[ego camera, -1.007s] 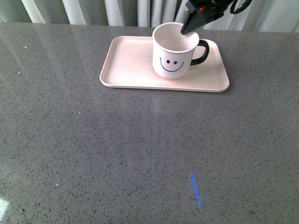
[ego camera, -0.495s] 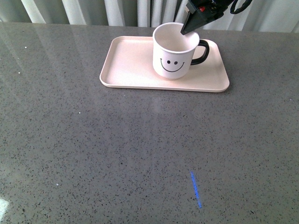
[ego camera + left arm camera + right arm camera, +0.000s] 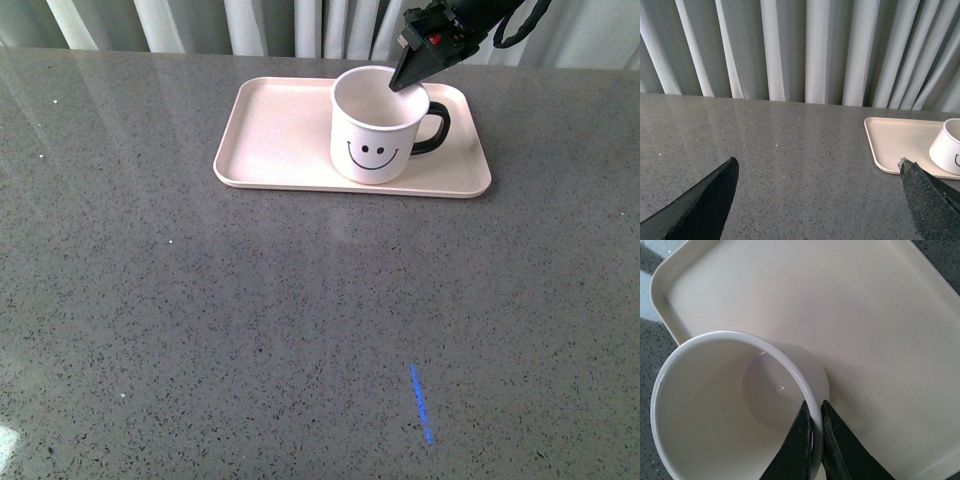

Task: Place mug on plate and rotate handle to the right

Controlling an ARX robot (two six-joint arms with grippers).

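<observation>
The white mug (image 3: 375, 130) with its black smiley face stands on the pale pink plate (image 3: 280, 135), right of the plate's middle. Its black handle (image 3: 435, 128) points to the right. My right gripper (image 3: 402, 80) reaches down from the back right and is shut on the mug's rim; in the right wrist view one finger is inside the mug (image 3: 730, 410) and one outside, pinching the wall at the gripper (image 3: 815, 412). My left gripper (image 3: 817, 172) is open over bare table, well left of the plate (image 3: 900, 142), with nothing between its fingers.
The grey speckled table (image 3: 250, 320) stretches toward me from the plate. A short blue line (image 3: 420, 403) marks it near the front right. Pale curtains (image 3: 790, 50) hang behind the table's far edge.
The mug has shifted slightly to the right and toward me on the plate, with my right gripper moving along, still shut on its rim.
</observation>
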